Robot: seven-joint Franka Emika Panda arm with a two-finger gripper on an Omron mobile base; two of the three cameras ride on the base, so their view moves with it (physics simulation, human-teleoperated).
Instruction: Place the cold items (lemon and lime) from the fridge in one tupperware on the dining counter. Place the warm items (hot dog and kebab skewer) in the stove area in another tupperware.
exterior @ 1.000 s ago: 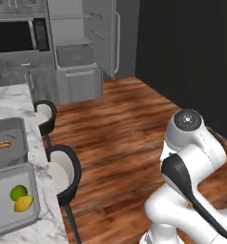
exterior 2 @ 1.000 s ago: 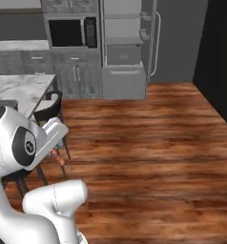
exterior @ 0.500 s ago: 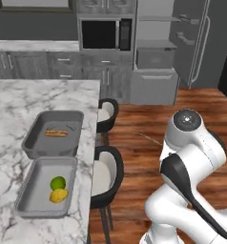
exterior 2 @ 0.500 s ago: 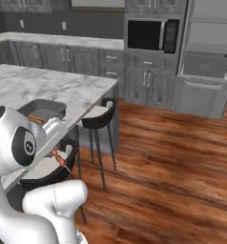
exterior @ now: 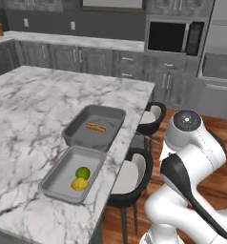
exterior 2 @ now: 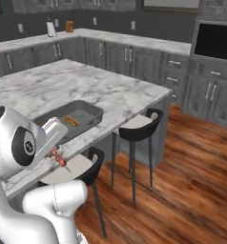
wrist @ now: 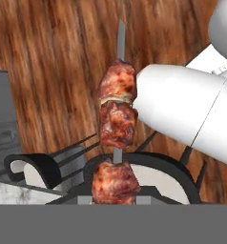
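The whole scene is sliding across both base views compared with a second ago: the fridge and open floor that filled them are giving way to the marble counter (exterior: 34, 109), so the base is driving up to the dining side, not the things moving. That is bringing the warm-food drop-off within reach, and I judge the last delivery to be close.

The counter is a broad white slab veined in grey, smooth and square-cornered. Near its edge facing the stools, two shallow grey rectangular containers with rounded corners are sitting end to end. The farther tupperware (exterior: 75, 130) is holding the hot dog (exterior: 96, 127), a short tan bun lying flat near its middle. The nearer tupperware (exterior: 57, 177) is holding the lime (exterior: 83, 172), round and green, touching the yellow lemon (exterior: 78, 184). Two black round-backed stools (exterior 2: 134, 131) with pale seats are standing just beside that edge.

The pincer (wrist: 115, 195) is pinching the kebab skewer (wrist: 117, 128) near its lower end; the skewer is a thin grey rod threaded with three lumpy, glossy brown meat chunks, hanging over a stool seat and the wood-plank floor, well short of the farther tupperware.
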